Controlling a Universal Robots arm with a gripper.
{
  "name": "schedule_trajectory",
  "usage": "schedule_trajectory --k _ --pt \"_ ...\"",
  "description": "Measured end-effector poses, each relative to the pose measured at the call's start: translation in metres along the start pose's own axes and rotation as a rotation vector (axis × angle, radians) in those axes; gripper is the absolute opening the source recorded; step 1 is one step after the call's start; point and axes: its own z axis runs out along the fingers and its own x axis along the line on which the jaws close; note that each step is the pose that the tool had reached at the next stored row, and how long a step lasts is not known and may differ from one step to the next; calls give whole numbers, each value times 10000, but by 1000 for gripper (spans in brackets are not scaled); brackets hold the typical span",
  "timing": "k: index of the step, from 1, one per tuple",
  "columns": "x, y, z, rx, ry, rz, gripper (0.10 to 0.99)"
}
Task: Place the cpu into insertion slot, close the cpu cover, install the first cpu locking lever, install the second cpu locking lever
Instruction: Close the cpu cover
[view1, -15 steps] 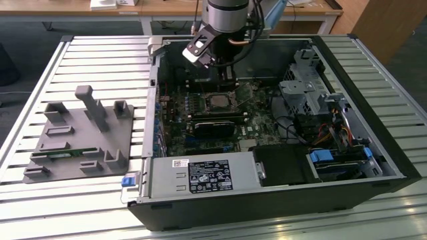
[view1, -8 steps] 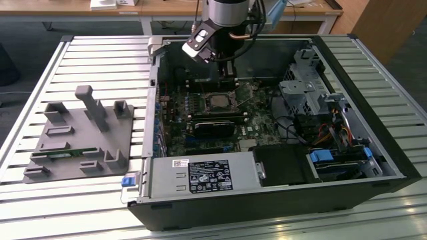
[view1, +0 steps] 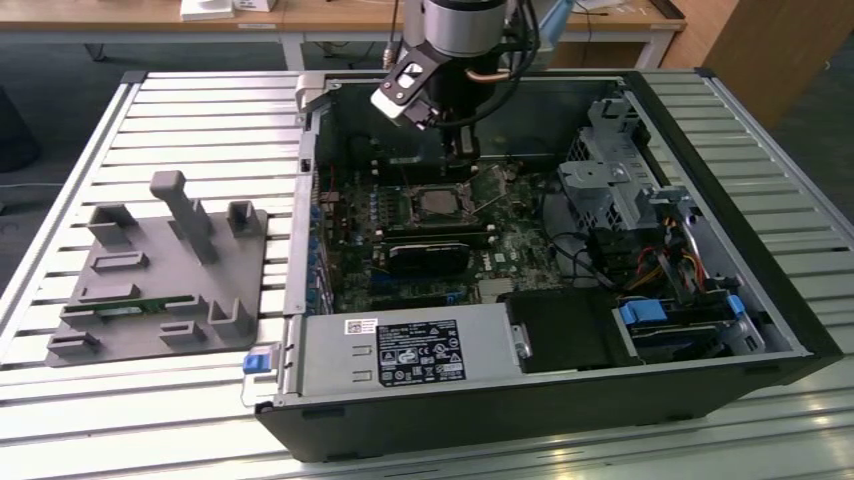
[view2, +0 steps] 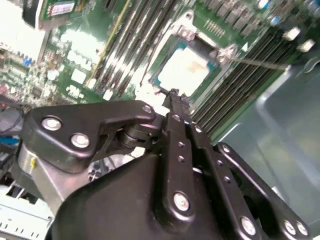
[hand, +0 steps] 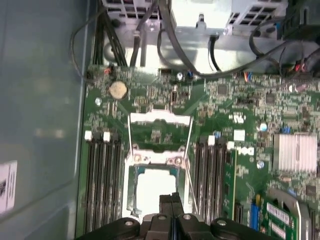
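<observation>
Directly below gripper (hand: 171, 198), cpu (hand: 150, 189) sits in insertion slot (hand: 132, 192); gripper pinched closed, empty.

Pale metallic cpu (hand: 150, 186), glossy green motherboard (hand: 250, 112), ribbed metal table (view1: 200, 110).

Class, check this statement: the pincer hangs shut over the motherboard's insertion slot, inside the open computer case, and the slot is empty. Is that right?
Not quite. The insertion slot is not empty: the cpu lies in it, pale face up, as the first wrist view shows. The rest holds: the pincer is shut over the slot, inside the open computer case.
</observation>
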Motion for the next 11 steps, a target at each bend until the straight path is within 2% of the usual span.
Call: schedule_trajectory --k 5,7,8,11 --pt "-6 143 7 11 24 -3 106" --pt "-6 178 10 11 175 -11 106" --pt "-6 189 11 10 214 -11 106" --pt "-2 223 16 11 224 -10 106"
